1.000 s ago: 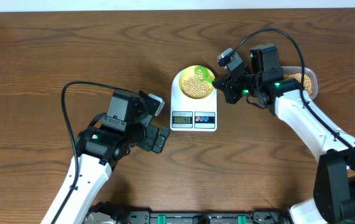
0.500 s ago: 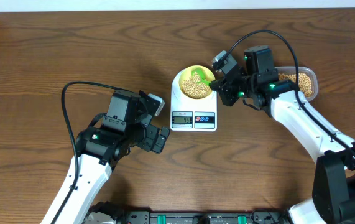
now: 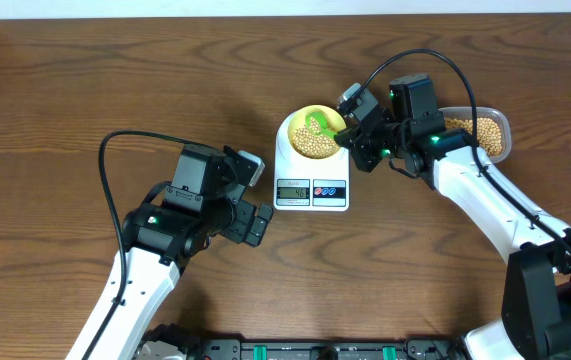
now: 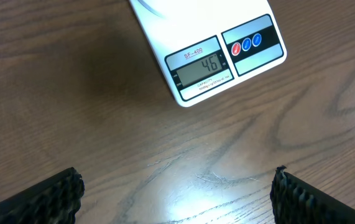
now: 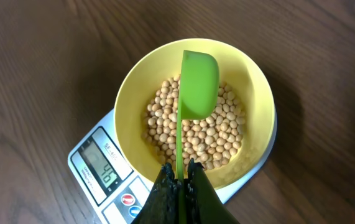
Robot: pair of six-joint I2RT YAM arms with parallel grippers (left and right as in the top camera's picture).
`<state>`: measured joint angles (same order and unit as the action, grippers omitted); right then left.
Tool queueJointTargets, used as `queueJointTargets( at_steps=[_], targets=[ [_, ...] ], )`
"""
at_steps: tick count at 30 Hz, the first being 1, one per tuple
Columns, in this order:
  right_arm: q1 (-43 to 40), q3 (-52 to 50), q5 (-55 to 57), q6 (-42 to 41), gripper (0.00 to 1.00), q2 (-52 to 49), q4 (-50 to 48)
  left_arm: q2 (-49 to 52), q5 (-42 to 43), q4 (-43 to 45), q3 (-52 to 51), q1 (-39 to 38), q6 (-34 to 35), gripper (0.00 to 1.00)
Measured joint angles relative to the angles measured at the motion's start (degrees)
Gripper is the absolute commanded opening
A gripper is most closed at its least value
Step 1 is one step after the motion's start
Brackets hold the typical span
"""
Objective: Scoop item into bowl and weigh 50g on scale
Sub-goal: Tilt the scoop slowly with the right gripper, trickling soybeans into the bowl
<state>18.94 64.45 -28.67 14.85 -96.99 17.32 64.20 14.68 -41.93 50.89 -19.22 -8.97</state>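
Hanging over the bowl (image 5: 255, 84), green scoop (image 5: 200, 84); tub (image 3: 508, 135) nearby.

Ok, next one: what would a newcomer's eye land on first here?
The bright green scoop, pinched in the shut right gripper, hangs over the yellow bowl of tan beans at mid-table. The bowl sits on the white scale, whose display reads 46. The left gripper gapes open above the table to the left of the scale.
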Motion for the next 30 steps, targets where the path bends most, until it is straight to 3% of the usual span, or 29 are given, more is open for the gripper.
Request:
queueJointTargets(
  at_steps=[30],
  targets=[
    [0.0, 0.0, 0.0, -2.5, 0.01, 0.0, 0.0, 0.0, 0.0, 0.0, 0.0, 0.0, 0.0, 0.98]
  ],
)
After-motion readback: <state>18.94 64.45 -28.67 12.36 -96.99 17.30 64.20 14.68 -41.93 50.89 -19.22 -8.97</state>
